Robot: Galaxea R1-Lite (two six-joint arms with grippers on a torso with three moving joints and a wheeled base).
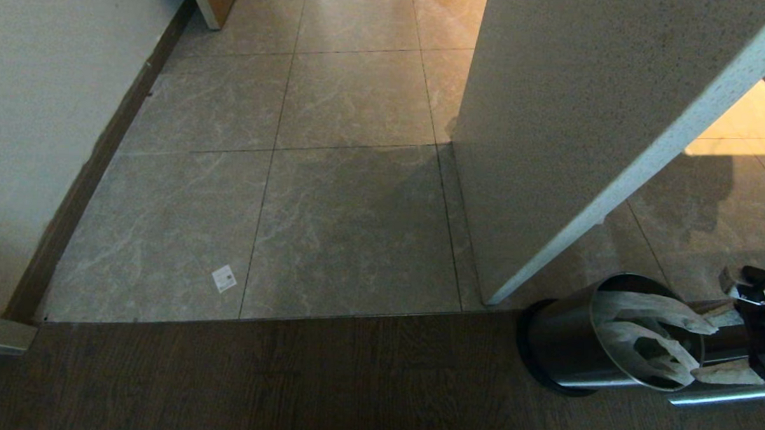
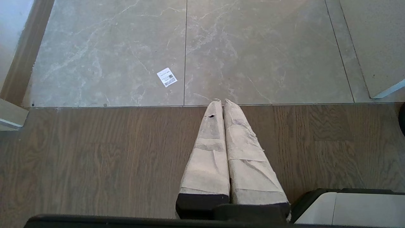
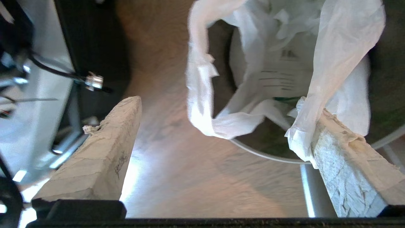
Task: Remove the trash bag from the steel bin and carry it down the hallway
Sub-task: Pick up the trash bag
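- Head view, floor: grey-beige marbled tiles of the hallway [image 1: 350, 226] run far and left; a dark wood-grain floor [image 1: 256, 382] takes up the near strip.
- Head view, surroundings: a white wall with dark skirting [image 1: 91, 166] on the left; a pale speckled panel [image 1: 551, 119] stands at right of centre, its lower corner just beside the bin. A small white label [image 1: 224, 278] lies on a tile near the wood edge.
- Head view, steel bin [image 1: 581, 343]: near right, on the wood floor, black base to its left side, mouth seen tilted toward the right.
- Head view, right gripper [image 1: 696, 350]: at the bin's mouth, taped fingers spread, one across the top of the opening and one lower.
- Left wrist view, left gripper [image 2: 221, 104]: hangs above the wood floor, tips at the line where tile begins; both taped fingers [image 2: 208, 158] pressed together, holding nothing. The label [image 2: 166, 77] lies on the tile beyond.
- Right wrist view, trash bag [image 3: 278, 63]: white, crinkly, faint print, seated in the bin with its edges raised above the rim [image 3: 269, 155].
- Right wrist view, right gripper [image 3: 221, 126]: fingers spread wide. One finger [image 3: 345, 167] touches a fold of the bag; the other [image 3: 101, 152] stands clear of it over the floor. Bag not pinched.
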